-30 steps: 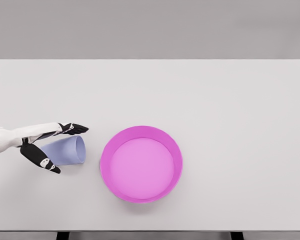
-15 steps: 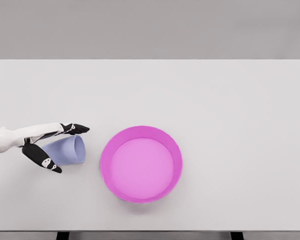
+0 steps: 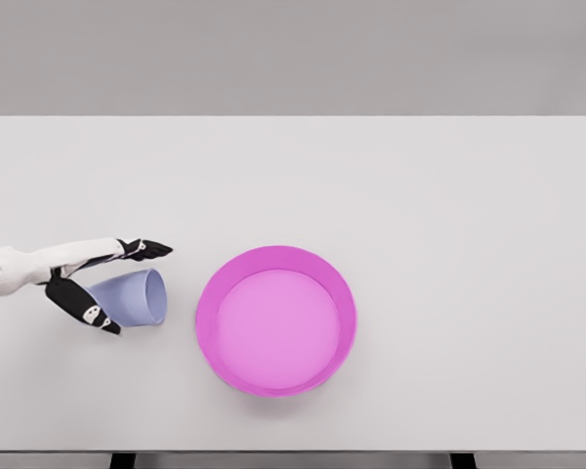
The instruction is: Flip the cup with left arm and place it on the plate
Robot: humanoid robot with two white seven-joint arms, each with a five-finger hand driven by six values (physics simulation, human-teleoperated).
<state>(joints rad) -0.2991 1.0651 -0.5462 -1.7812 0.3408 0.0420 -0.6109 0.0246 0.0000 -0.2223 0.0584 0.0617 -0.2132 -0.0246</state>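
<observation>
Left robot hand [image 3: 103, 283] enters from the left edge, low over the white surface [image 3: 420, 195]. Fingers [image 3: 146, 248] apart, straddling a pale blue cup [image 3: 129, 298]: upper fingers along the cup's far side, thumb w/ dark tip at its near left; can't tell if they touch it. Cup lies on its side, open mouth facing right. Just right of it, apart, sits a pink plate [image 3: 276, 319] w/ raised rim.

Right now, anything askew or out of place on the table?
Only the cup: it lies on its side left of the plate, mouth toward the plate. The left hand straddles it, fingers spread. No spill or damage.
</observation>
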